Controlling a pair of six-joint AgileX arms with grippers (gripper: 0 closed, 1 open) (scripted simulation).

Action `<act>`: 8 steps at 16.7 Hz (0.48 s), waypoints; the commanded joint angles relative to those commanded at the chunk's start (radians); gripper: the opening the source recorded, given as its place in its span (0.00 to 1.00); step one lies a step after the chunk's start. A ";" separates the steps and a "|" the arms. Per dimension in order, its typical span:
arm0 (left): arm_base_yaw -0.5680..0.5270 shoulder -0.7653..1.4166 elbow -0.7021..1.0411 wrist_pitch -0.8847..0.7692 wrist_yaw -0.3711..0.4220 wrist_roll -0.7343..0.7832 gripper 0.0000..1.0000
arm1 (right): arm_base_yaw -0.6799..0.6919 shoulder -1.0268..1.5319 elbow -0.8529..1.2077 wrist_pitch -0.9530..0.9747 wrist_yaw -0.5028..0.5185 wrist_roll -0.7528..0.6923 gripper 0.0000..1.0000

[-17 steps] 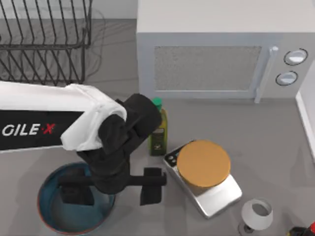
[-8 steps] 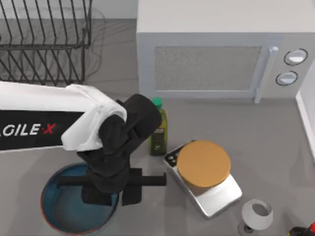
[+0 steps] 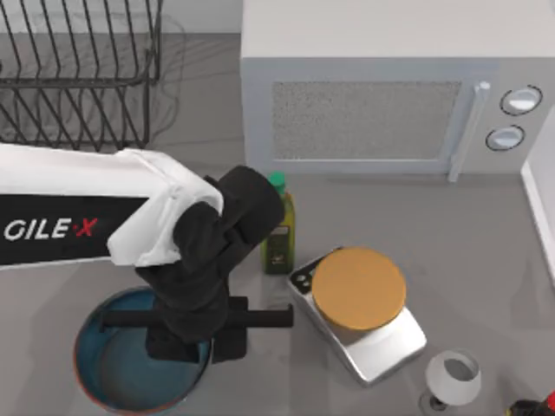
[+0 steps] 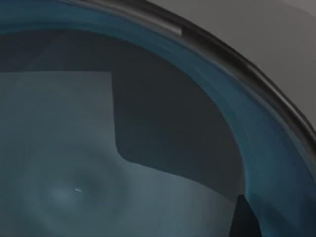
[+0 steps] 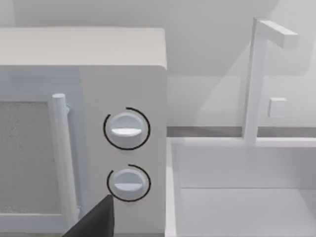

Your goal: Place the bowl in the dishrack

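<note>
A: Left gripper (image 3: 201, 340) down at the near edge of the table, over the right side of the bowl (image 3: 113, 373). Fingers (image 3: 230, 334) drawn in close, straddling the rim; clamped on the rim, by the look of it, one finger inside, one outside.

B: Bowl position?

A: Flat on the table, directly under the hand, most of it spreading to the hand's left. Round, so no long axis; grip across the rim on the right side. Left wrist view pressed close over the blue inside (image 4: 89, 163), rim arcing past.

B: Dishrack (image 3: 78, 78)?

A: Far from the hand, toward the back and to its left, well apart from the bowl. Lift first, then carry back and left, probably.

B: Right arm?

A: Parked off right, facing the microwave (image 5: 123, 148) dials. Left arm far nearer.
</note>
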 joint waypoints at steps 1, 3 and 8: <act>0.000 0.000 0.000 0.000 0.000 0.000 0.00 | 0.000 0.000 0.000 0.000 0.000 0.000 1.00; 0.000 -0.002 0.002 -0.002 0.000 0.000 0.00 | 0.000 0.000 0.000 0.000 0.000 0.000 1.00; -0.008 -0.011 0.162 -0.170 0.000 -0.008 0.00 | 0.000 0.000 0.000 0.000 0.000 0.000 1.00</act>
